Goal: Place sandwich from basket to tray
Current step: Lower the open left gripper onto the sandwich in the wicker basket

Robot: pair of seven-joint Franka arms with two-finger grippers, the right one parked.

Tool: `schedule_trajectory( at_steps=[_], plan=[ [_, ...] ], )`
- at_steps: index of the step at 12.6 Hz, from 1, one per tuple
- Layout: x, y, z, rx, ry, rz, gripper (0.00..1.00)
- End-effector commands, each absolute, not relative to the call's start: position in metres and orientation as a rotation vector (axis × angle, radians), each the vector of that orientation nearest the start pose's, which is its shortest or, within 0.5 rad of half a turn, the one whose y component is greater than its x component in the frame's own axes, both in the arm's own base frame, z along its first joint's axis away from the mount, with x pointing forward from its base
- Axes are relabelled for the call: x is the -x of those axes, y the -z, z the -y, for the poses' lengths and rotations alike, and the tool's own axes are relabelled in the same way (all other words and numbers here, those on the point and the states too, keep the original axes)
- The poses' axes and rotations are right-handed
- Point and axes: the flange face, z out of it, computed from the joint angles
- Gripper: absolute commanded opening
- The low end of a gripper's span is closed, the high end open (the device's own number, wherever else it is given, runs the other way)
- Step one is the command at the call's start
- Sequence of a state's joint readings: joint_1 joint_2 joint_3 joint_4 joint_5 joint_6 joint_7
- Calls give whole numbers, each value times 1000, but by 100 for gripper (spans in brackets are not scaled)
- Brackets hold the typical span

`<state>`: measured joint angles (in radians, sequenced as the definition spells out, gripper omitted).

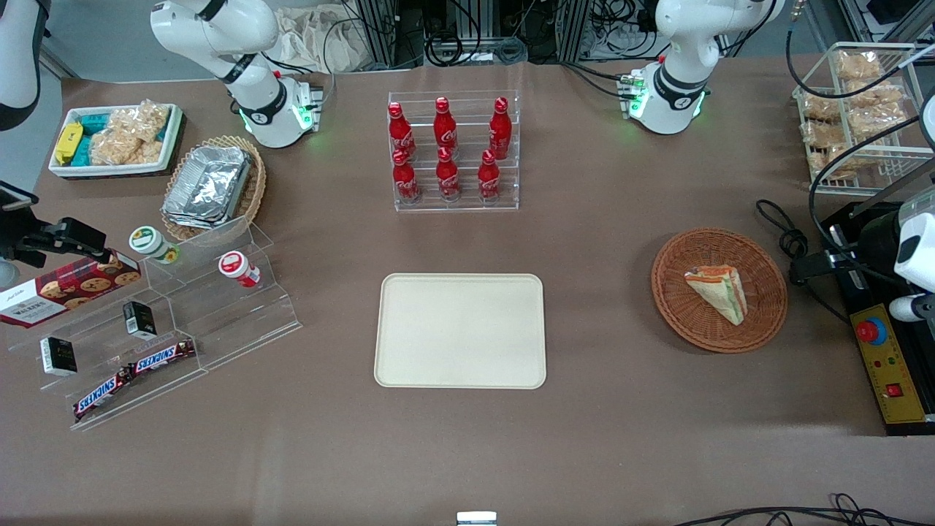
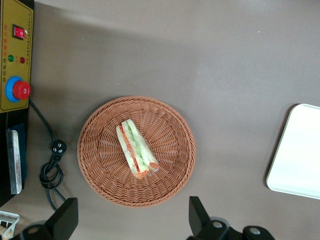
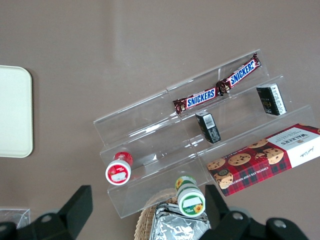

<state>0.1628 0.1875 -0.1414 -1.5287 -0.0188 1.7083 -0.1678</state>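
1. sandwich lies flat in the reddish-brown basket, roughly at its centre, wrapped in clear film; the striped green and orange-red filling edge shows in the left wrist view.
2. basket sits on the brown table toward the working arm's end, well apart from the tray.
3. tray is cream-beige and flat on the table near the middle, with nothing on it. it is nearer the front camera than the bottle rack.
4. gripper hangs high above the table, clear of the basket rim and touching nothing. its two dark fingers stand wide apart with nothing between them.
5. the wrist camera looks straight down on the basket and the sandwich; a corner of the tray also shows there.
6. yellow control box with a red stop button lies at the table edge just beside the basket, with a black cable coiled between them.
7. wire rack of bagged snacks stands farther from the front camera than the basket.
8. toward the parked arm's end: clear stepped stand with snickers bars, small jars and a cookie box; tan basket with foil containers; white bin of snacks.
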Motion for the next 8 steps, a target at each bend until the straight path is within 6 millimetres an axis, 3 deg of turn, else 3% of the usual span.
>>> schedule_trajectory(
  at_steps=[1,4,6,8],
  plan=[
    [-622,-551,-15,3175,-33,274,99],
    [-622,-543,-14,3181,-71,333,99],
    [-614,-506,-9,3116,-222,593,99],
    [-608,-470,-8,3030,-188,876,99]
  ],
)
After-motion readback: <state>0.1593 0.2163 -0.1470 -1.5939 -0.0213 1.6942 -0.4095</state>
